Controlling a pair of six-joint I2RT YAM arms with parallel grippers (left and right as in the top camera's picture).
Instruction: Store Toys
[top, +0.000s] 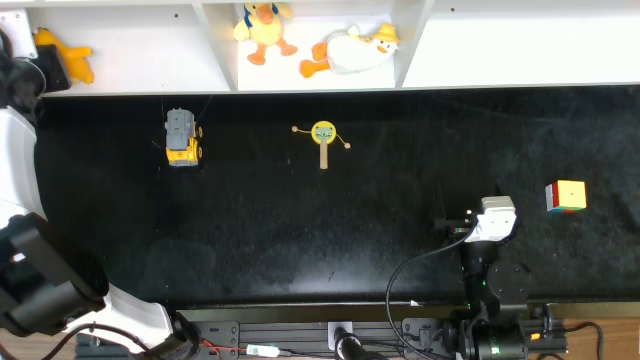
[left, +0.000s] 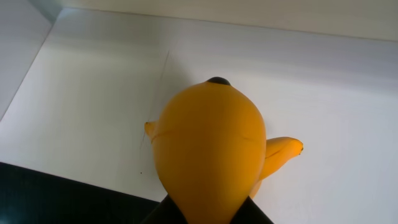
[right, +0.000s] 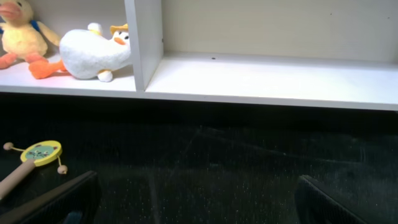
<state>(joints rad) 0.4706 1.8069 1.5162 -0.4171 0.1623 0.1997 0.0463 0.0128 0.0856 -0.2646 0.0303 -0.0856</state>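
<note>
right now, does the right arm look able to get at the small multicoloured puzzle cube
Probably yes. The multicoloured puzzle cube sits alone on the black mat close beside the right gripper, which is open and empty; nothing lies between them.

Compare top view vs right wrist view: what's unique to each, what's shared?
Top only: grey-and-yellow toy truck, multicoloured puzzle cube, orange plush toy in the left shelf compartment. Right wrist only: back wall of the right shelf compartment. Both: yellow plush duck, white plush goose, yellow rattle drum on a wooden handle, black tabletop.
</note>
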